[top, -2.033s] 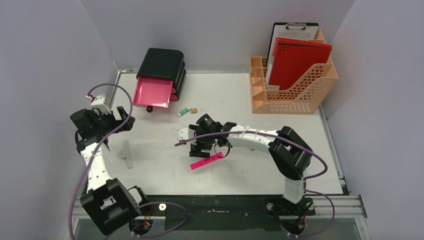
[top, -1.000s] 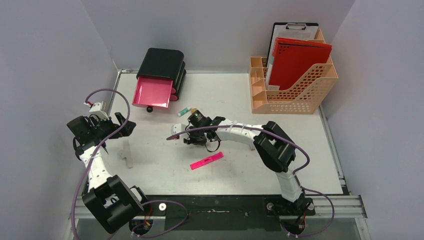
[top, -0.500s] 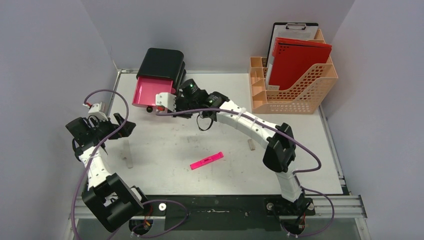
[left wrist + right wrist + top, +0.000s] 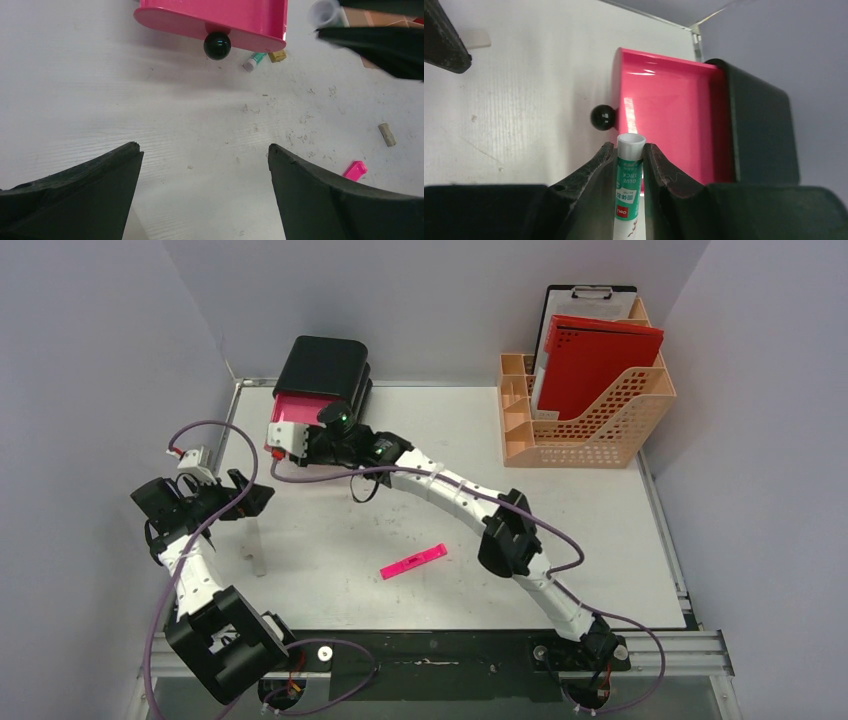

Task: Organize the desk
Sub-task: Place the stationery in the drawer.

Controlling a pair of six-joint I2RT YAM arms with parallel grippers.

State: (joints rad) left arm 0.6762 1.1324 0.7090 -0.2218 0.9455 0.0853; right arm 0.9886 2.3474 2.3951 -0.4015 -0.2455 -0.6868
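At the far left corner of the desk (image 4: 560,540), the right gripper (image 4: 629,148) hangs over the open pink drawer (image 4: 674,115) of the black box (image 4: 759,130). Its two fingers are pressed on a glue stick (image 4: 628,185), white with a green label, and the white end of the stick comes out past the fingertips.

What matters for the coming move is how the stick lies to the drawer. In the right wrist view the long axis of the stick runs along the front wall of the drawer, not into its depth. The stick appears just inside this wall, beside the black knob (image 4: 603,117). I judge that the next step is to let it fall. The margin on the knob side looks small, so a little shift toward the black box would be safer.

The left gripper (image 4: 202,146) is spread wide with nothing between its fingers. It hovers well above the left part of the desk and faces the drawer front, but the right arm is the one already in place.

The desk spreads flat and white under both arms. A pink marker (image 4: 413,561) lies near its middle, and a small teal and white tube (image 4: 254,61) lies near the drawer front.
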